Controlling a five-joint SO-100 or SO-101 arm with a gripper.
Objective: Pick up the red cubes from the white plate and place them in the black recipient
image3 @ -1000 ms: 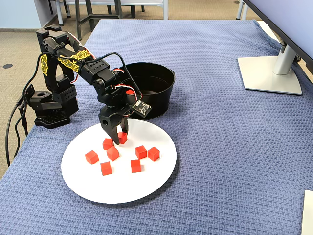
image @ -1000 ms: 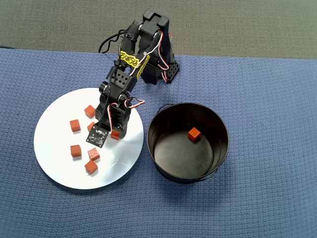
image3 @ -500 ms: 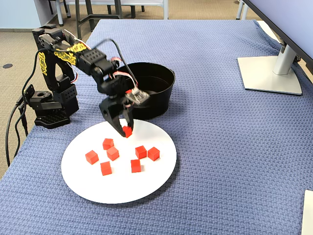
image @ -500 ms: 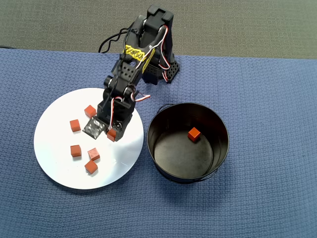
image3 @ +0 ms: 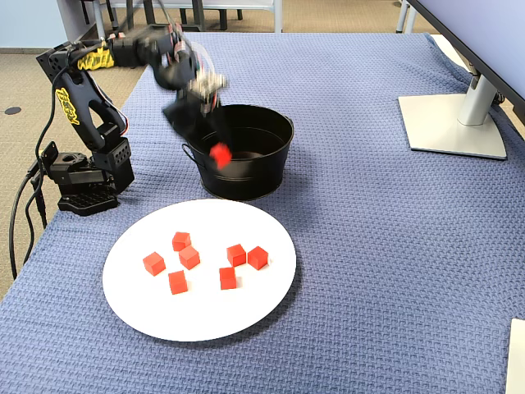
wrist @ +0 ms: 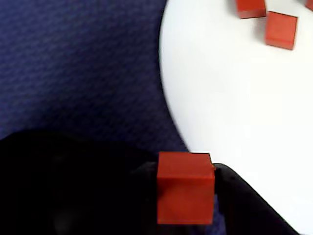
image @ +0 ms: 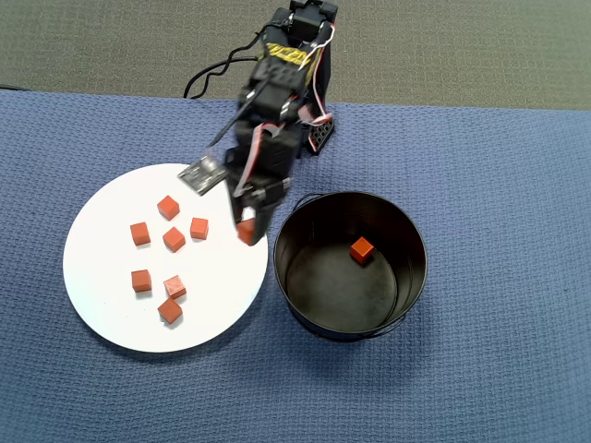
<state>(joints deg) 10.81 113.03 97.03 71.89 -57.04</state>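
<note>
Overhead view: one cube held aloft near the pot

A small matte orange-red cube [image: 247, 232] is gripped in the black claw [image: 247, 231], raised above the large white glossy plate's [image: 102, 305] edge, beside the round black metal pot [image: 406, 295]. Seven cubes [image: 174, 239] are left on the plate; one cube [image: 361, 248] lies inside the pot.

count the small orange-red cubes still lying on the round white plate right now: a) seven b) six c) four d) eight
a) seven small orange-red cubes lie on the round white plate in the overhead view; an eighth cube is held in the claw, and one more cube sits inside the round black metal pot.
</note>
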